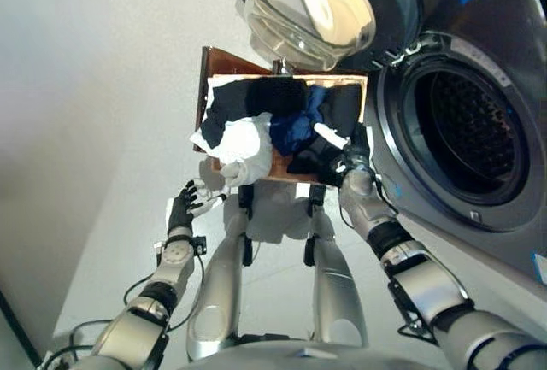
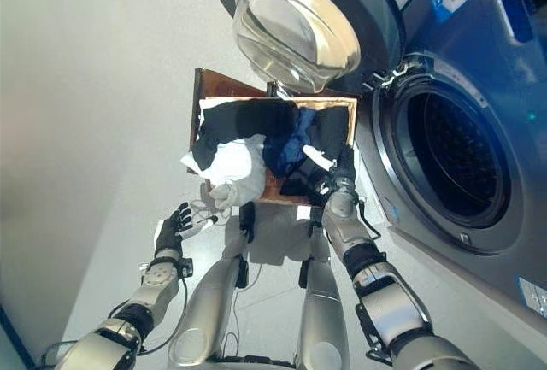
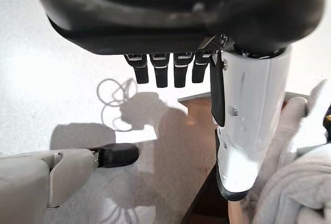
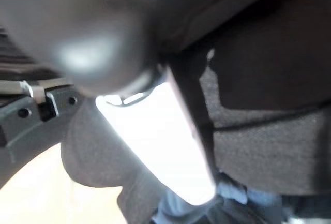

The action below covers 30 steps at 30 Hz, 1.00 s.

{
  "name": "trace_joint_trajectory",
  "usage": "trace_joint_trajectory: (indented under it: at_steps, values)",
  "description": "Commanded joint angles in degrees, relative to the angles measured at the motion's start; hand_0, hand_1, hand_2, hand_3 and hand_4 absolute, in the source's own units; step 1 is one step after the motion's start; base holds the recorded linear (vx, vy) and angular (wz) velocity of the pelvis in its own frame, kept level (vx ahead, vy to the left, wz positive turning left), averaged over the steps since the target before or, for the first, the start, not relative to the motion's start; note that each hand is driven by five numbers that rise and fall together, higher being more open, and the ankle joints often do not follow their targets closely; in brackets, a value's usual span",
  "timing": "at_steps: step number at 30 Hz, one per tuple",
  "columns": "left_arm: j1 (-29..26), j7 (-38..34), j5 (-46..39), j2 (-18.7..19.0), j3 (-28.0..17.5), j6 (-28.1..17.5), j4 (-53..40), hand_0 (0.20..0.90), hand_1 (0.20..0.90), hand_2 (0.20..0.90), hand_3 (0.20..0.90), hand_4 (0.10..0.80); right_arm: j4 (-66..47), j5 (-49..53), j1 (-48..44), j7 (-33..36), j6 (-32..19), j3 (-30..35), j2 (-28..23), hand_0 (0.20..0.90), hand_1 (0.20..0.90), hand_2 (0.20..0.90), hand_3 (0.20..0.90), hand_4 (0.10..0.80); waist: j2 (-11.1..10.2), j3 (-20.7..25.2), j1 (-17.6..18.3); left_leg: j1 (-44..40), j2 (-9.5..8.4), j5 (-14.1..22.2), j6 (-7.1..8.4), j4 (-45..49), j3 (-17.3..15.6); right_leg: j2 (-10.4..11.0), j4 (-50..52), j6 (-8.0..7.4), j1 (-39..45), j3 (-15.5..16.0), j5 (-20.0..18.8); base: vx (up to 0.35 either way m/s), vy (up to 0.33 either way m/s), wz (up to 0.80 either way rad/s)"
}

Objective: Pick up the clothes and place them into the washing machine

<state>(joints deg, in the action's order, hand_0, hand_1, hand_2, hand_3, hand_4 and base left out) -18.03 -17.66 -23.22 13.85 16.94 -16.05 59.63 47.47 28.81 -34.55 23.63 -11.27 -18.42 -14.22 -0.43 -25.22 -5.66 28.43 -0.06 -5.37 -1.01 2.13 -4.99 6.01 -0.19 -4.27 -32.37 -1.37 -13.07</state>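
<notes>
A brown open-topped wooden box (image 1: 216,64) sits on the pale floor (image 1: 102,114) just beside the grey front-loading washing machine (image 1: 496,79), on the side of its round drum opening (image 1: 466,135). The machine's round glass-windowed door (image 1: 312,7) is swung wide and hangs over the far edge of the box. The box is heaped with clothes: a black garment (image 1: 256,101) lies across the far part, a blue garment (image 1: 295,126) sits in the middle, and a white garment (image 1: 244,143) spills over the near edge, on the side away from the machine.

The right robot hand (image 1: 353,153) is pushed into the dark clothes at the corner of the box nearest the machine. Its white-covered thumb (image 4: 160,141) lies against dark cloth; whether its fingers are closed on anything I cannot tell.

The left robot hand (image 1: 182,208) hovers over the floor just short of the box's near edge, close to the white garment, fingers (image 3: 161,71) relaxed and holding nothing.
</notes>
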Motion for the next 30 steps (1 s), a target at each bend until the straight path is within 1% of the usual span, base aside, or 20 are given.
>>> trace_joint_trajectory:
  at_steps: [1, 9, 15, 20, 26, 30]
  values:
    - [1.95, -1.59, 0.57, 0.41, 0.19, -0.78, 2.82, 0.9, 0.9, 0.9, 0.9, 0.8, -9.64, 0.65, 2.59, -0.74, -6.76, 1.4, 0.99, 0.2, 0.2, 0.2, 0.2, 0.3, 1.85, 4.0, -0.8, -2.14, -0.72, 1.99, 0.63, -1.63, -0.35, -1.92, 6.41, -1.36, 4.54, -3.17, 8.78, 0.014, 0.007, -0.1]
    - [2.71, -1.89, 0.47, -0.11, 0.28, -0.87, 3.52, 0.9, 0.9, 0.9, 0.9, 0.8, -13.43, 2.14, 5.94, -1.41, -8.14, 1.4, 1.98, 0.2, 0.2, 0.2, 0.2, 0.3, 1.32, 4.57, -0.34, -3.41, -0.51, 2.27, 0.57, -1.68, -0.91, -2.2, 6.48, -1.32, 5.34, -3.61, 8.76, 0.007, 0.001, -0.11]
    - [3.01, -1.86, 0.26, -0.59, 0.55, -0.84, 4.59, 0.9, 0.9, 0.9, 0.9, 0.8, -14.05, 5.14, 7.54, -1.96, -9.42, 2.27, 3.05, 0.2, 0.2, 0.2, 0.2, 0.3, 1.45, 5.31, -0.08, -5.07, -0.41, 2.3, 0.68, -2.48, -1.47, -2.19, 6.17, -1.32, 6.51, -4.08, 8.97, 0.008, 0.009, -0.06]
    - [3.5, -1.66, 0.11, -0.98, 0.54, -0.8, 5.94, 0.9, 0.9, 0.9, 0.9, 0.8, -14.29, 10.18, 8.64, -3.05, -10.94, 3.7, 4.31, 0.2, 0.2, 0.2, 0.2, 0.3, 1.81, 6.39, 0.1, -6.95, -0.54, 2.22, 0.81, -3.85, -1.91, -2.1, 5.83, -1.39, 7.5, -4.55, 8.87, 0.021, 0.01, -0.05]
    - [3.72, -1.02, -0.31, -1.35, 0.33, -0.68, 7.01, 0.9, 0.9, 0.9, 0.9, 0.8, -12.27, 19.3, 9.16, -6.13, -12.71, 5.81, 6.16, 0.2, 0.2, 0.2, 0.2, 0.3, 2.42, 7.49, 0.05, -8.72, -0.87, 2.48, 0.8, -4.51, -2.25, -2.08, 6.09, -1.44, 8.53, -5.12, 9.26, 0.025, 0.008, -0.09]
    - [3.8, -0.31, -0.79, -1.64, 0.24, -0.9, 7.35, 0.9, 0.9, 0.9, 0.9, 0.8, -11.95, 23.34, 9.44, -7.59, -14.05, 7.78, 6.93, 0.2, 0.2, 0.2, 0.2, 0.3, 2.74, 8.2, 0.01, -9.17, -0.83, 2.61, 0.76, -4.78, -2.67, -2.12, 5.95, -1.38, 8.71, -5.32, 9.32, 0.017, 0.001, -0.03]
